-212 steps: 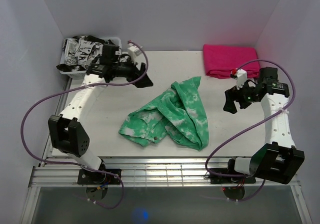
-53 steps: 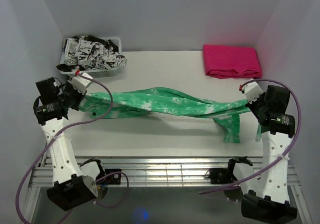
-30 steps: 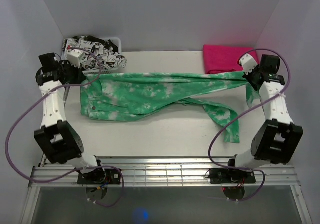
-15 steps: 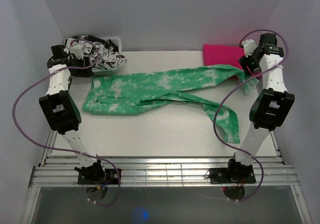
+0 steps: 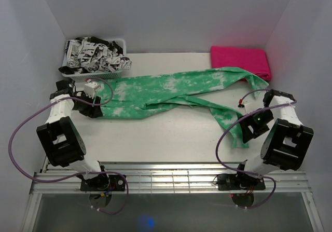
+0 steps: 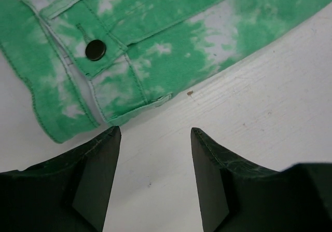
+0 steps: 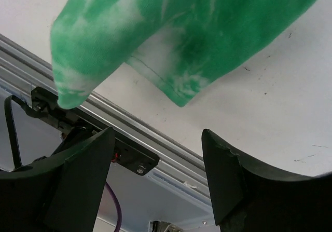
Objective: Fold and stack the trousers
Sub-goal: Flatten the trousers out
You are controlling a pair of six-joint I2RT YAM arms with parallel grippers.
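White-walled enclosure, white table, viewed from above and from both wrists.

Item under task: the trousers lie spread flat across the table. The waist is at the left. One leg runs toward the far right, its end touching the pink cloth. The other leg splays toward the near right edge, and its cuff stops just short of the table's front rail.

Left tool: jaws apart, gripping nothing, low over bare table just beside the waistband, whose button is visible ahead of it.

Right tool: jaws apart, gripping nothing, just beside the stray cuff.

Assessment: the garment is laid out but no fold is made, and the legs are not aligned. The step in hand appears to be taking fresh holds for the first fold.

Next move, in my judgement: the right tool must close on the stray cuff and bring that leg alongside the other, while the left tool takes the waistband edge. Both edges lie thin and flat, so a low, shallow approach is needed.
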